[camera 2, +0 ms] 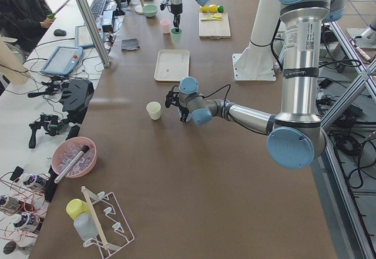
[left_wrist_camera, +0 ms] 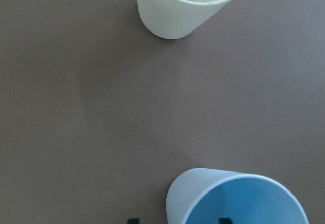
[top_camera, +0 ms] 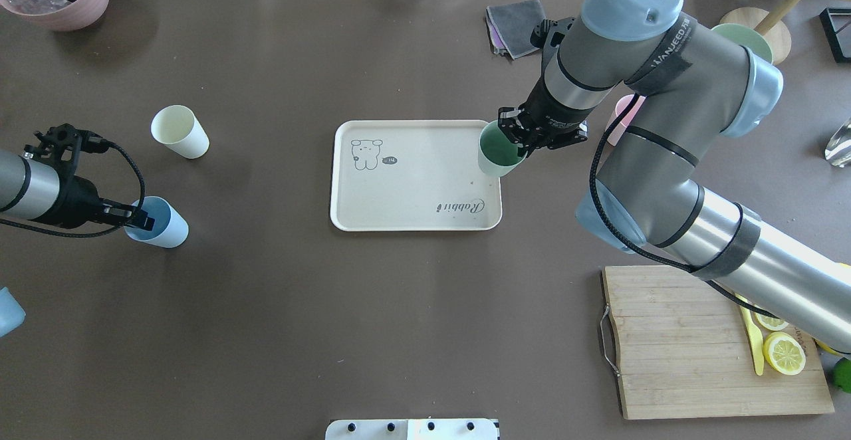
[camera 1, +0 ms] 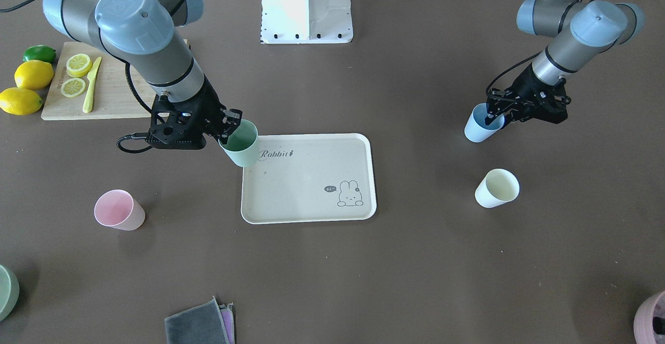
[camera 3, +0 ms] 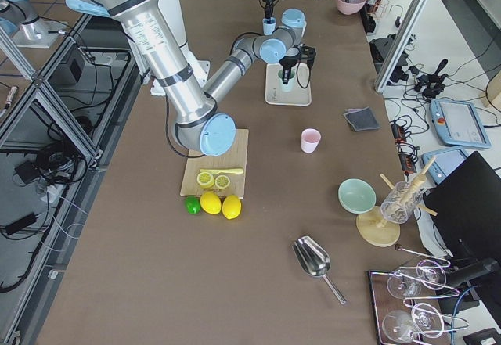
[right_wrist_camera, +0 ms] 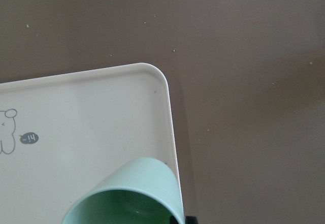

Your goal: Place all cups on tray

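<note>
Four cups, none yet set down inside the tray [camera 1: 306, 183]. The right jaws are clamped on the rim of the mint green cup [camera 1: 241, 146], which hangs over the tray's edge near a corner. The left jaws appear parted astride the wall of the light blue cup [camera 1: 480, 128], one finger inside, not yet pinching. That cup, the cream-white cup [camera 1: 497, 188] and the pink cup [camera 1: 119, 210] stand on the desk [camera 1: 363, 281], apart from the tray. We judge the step in hand to be placing the mint green cup. We would carry it inward past the raised rim, lower it until its base sits flat, and only then part the jaws, leaving room for three more.
</note>
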Controlling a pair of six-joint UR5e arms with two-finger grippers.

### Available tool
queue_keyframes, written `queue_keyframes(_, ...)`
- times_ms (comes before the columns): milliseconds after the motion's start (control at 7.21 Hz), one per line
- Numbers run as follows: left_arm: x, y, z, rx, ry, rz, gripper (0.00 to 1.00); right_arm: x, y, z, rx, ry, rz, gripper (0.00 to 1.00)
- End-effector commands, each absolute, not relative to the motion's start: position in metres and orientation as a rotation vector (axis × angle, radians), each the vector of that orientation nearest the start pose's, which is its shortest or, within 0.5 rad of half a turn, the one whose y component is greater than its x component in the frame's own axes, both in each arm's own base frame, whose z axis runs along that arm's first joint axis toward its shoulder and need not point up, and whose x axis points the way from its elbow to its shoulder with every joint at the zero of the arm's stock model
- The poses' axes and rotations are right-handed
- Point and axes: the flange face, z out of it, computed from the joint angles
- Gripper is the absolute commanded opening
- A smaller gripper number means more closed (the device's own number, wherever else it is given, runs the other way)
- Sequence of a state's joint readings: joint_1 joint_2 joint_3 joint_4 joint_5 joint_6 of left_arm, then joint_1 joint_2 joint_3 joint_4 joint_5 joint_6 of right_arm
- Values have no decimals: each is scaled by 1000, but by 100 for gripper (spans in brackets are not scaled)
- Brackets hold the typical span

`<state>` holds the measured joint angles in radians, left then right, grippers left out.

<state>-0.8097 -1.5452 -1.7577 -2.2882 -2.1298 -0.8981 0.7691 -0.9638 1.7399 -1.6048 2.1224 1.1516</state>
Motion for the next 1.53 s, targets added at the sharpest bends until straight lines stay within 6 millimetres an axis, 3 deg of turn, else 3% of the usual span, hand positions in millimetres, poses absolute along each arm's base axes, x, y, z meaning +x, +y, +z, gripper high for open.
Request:
queue_keyframes(0, 286, -426, 488, 165, 1005, 49, 0, -429, -516, 232, -44, -880, 114, 0)
queue_keyframes(139, 280, -439, 476, 137, 1005, 19, 0, -436, -514, 231, -48, -879, 104, 0)
queue_keyframes(277, 278, -468, 439, 121, 1005, -19, 0, -446, -515, 230, -39, -880, 98, 0)
queue_keyframes(555, 297, -499, 368, 109, 990, -38, 0, -475, -512, 243, -35, -909, 83, 0)
queue_keyframes(832, 317, -519, 303, 73, 999, -107, 0, -493, -495, 243, -43, -906, 52, 0)
queue_keyframes(971, 322, -523, 289, 67, 1006, -124, 0, -494, -495, 244, -46, -903, 54, 17)
queue_keyframes(1110, 327, -523, 282, 61, 1013, -132, 0, -495, -496, 247, -48, -900, 55, 64)
queue_keyframes(1249, 334, -527, 274, 54, 1019, -145, 0, -495, -496, 246, -51, -901, 62, 99)
queue_keyframes(1387, 347, -523, 262, 52, 1025, -158, 0, -491, -499, 239, -54, -910, 91, 100)
